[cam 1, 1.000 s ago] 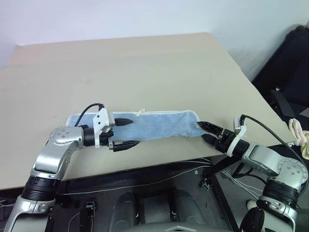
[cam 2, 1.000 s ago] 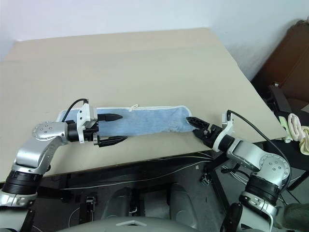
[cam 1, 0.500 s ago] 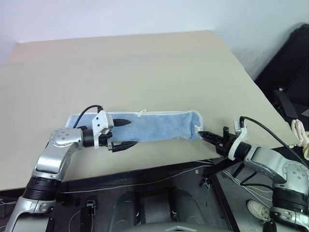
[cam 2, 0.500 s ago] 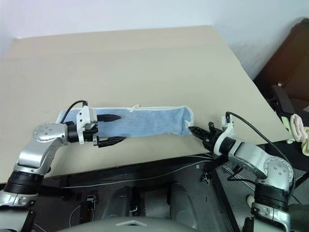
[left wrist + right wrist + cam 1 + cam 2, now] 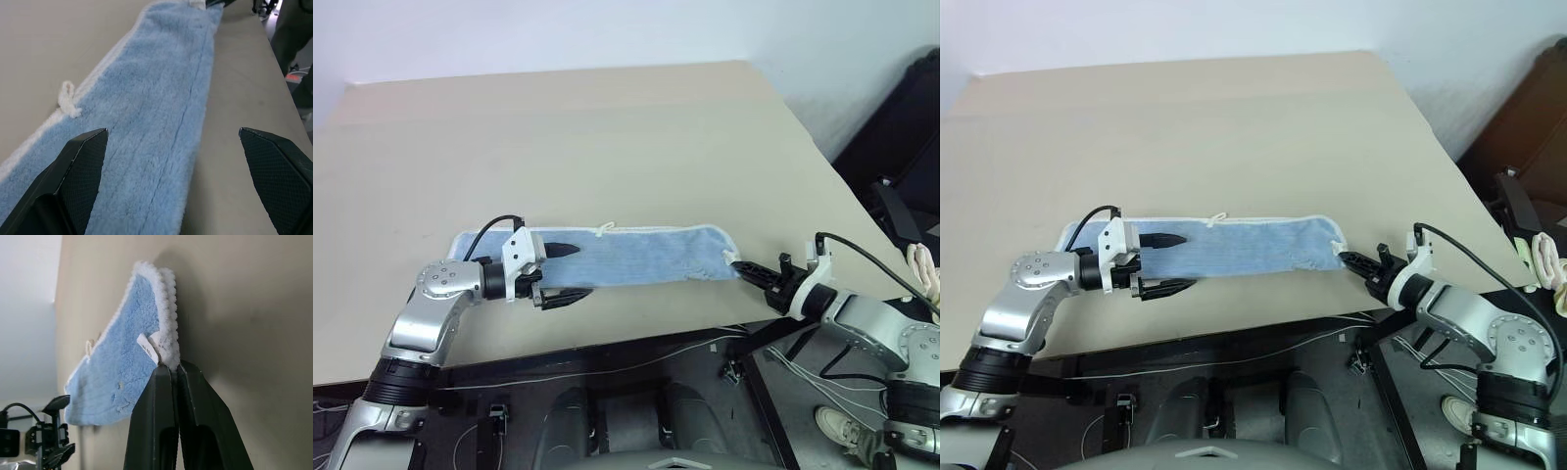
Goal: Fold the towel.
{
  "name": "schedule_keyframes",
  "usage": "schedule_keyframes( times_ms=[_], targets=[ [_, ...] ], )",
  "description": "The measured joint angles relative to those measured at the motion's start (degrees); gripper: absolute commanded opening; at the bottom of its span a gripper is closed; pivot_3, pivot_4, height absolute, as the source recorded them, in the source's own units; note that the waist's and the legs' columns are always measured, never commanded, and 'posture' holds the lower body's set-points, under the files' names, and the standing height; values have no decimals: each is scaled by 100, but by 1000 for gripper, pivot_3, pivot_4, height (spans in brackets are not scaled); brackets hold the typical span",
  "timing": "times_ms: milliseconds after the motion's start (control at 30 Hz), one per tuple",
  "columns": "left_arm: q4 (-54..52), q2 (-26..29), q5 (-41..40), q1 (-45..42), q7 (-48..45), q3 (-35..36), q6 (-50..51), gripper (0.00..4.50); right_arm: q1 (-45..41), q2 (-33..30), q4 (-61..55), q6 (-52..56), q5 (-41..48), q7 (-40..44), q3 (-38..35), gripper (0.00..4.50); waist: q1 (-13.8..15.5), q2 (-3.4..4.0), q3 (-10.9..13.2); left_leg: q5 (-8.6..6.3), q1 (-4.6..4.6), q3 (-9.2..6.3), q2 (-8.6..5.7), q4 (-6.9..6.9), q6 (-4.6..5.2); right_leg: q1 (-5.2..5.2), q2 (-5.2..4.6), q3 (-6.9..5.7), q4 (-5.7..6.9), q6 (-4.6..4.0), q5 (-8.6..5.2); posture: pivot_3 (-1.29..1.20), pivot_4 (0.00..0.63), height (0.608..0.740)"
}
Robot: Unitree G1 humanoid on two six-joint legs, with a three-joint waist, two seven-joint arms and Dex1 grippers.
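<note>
Towel (image 5: pixel 626 257): light blue terry, white-edged, already folded into a long narrow strip; lay flat on the tan table (image 5: pixel 607 127) near its front edge, long axis running side to side between the two arms. Small white hanging loop (image 5: pixel 601 228) on the far long edge.

Right gripper (image 5: pixel 170 368): jaws clenched on the towel's right-hand corner, beside a white label (image 5: pixel 146 347); forearm reached in from beyond the table's right front corner, gripper pointing leftward and slightly down along the strip.

Left gripper (image 5: pixel 570 271): jaws released, spread wide, straddling the strip's near long edge not far from its left end, one finger over the cloth, the other just off it; nothing held. Forearm low over the table, pointing rightward along the towel.

Judgement: the right arm has its end; the left end awaits a grasp.
</note>
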Motion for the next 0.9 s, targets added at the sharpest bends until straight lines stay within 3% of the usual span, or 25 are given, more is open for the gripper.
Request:
schedule_keyframes(
  times_ms=[300,400,800,900],
  targets=[
    [36,1,2,-3,-2,-3,4,4500,-423,-939,34,289,332,584,12,137,103,4,2,0,2,2,1,-3,0,-2,2,1,-2,0,0,0,150,740],
    [71,2,3,-13,-1,-3,4,4500,-702,-1132,-324,396,518,626,311,137,109,4,1,0,2,1,2,-10,0,-3,3,0,-3,0,0,0,150,740],
    [77,12,29,3,73,-3,5,4500,-2124,-926,-1021,431,53,825,1839,137,121,4,2,0,-4,5,0,-20,0,-11,-3,1,-12,-1,-1,0,150,740],
    [37,28,48,71,138,4,22,4500,-2725,-393,-869,477,-519,1098,2293,137,71,4,1,0,-3,16,2,-24,1,-22,-2,7,-6,-2,1,0,150,740]
  ],
)
